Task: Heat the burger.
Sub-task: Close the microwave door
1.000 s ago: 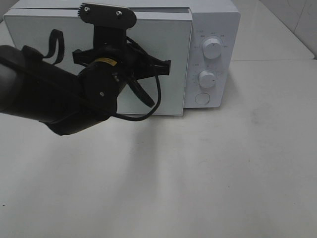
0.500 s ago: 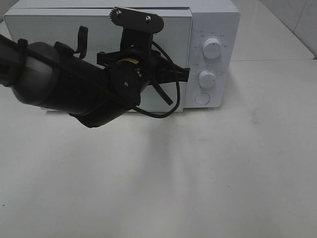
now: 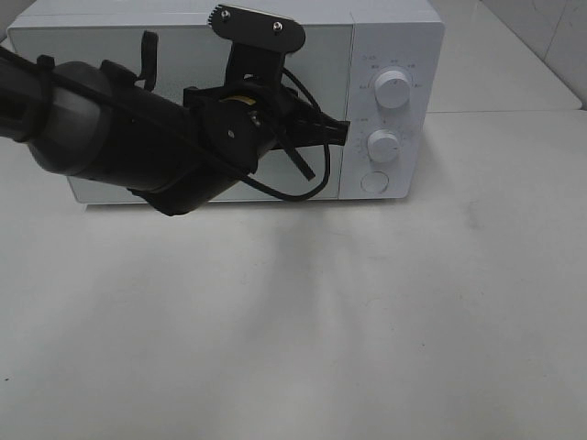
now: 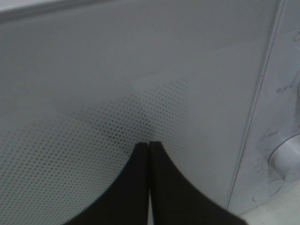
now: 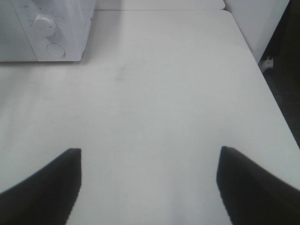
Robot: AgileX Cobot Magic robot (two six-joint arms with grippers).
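A white microwave (image 3: 394, 55) is set at the back of the white worktop (image 3: 367, 321), and its door (image 3: 183, 41) is seen flush with the front. The left end effector (image 3: 341, 133) is held against the door's right edge, just beside the control panel. Its fingers (image 4: 136, 187) are pressed together with nothing between them, and their tips are laid on the dotted door window. Two round knobs are carried on the panel – an upper one (image 3: 393, 90) and a lower one (image 3: 383, 146) – with a round button (image 3: 374, 182) below them.

The right end effector (image 5: 149, 159) is shown only by its own wrist camera. Its fingers (image 5: 47, 187) are spread wide apart over bare worktop, well away from the microwave, and nothing is gripped.

The burger is shown in none of the views – where it lies cannot be told.
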